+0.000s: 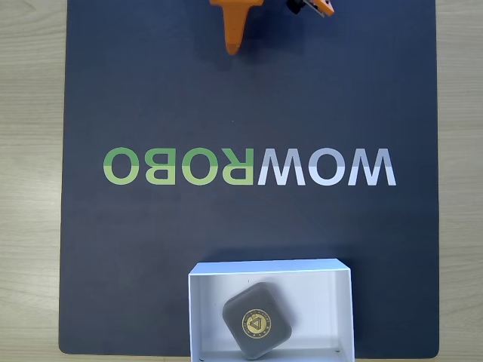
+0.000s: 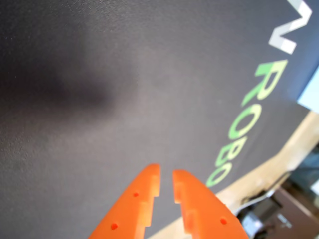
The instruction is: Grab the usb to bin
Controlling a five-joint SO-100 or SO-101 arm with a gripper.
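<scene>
One small dark grey square case with rounded corners, the usb (image 1: 256,320), already lies inside the white rectangular shallow box, the bin (image 1: 269,268), at the bottom edge of the fixed view, so we judge the task done as far as these pictures show, with at most a return to rest left. We see the case resting flat on the bin floor, turned at an angle to the walls, with its round gold triangle emblem facing up. Our orange two-finger gripper (image 2: 166,180) sits well apart from it at the far end of the dark mat (image 1: 151,249), above the green and white lettering (image 1: 249,167). In the wrist view its fingers (image 2: 141,199) stand nearly together with a narrow slit between them, grasping nothing
</scene>
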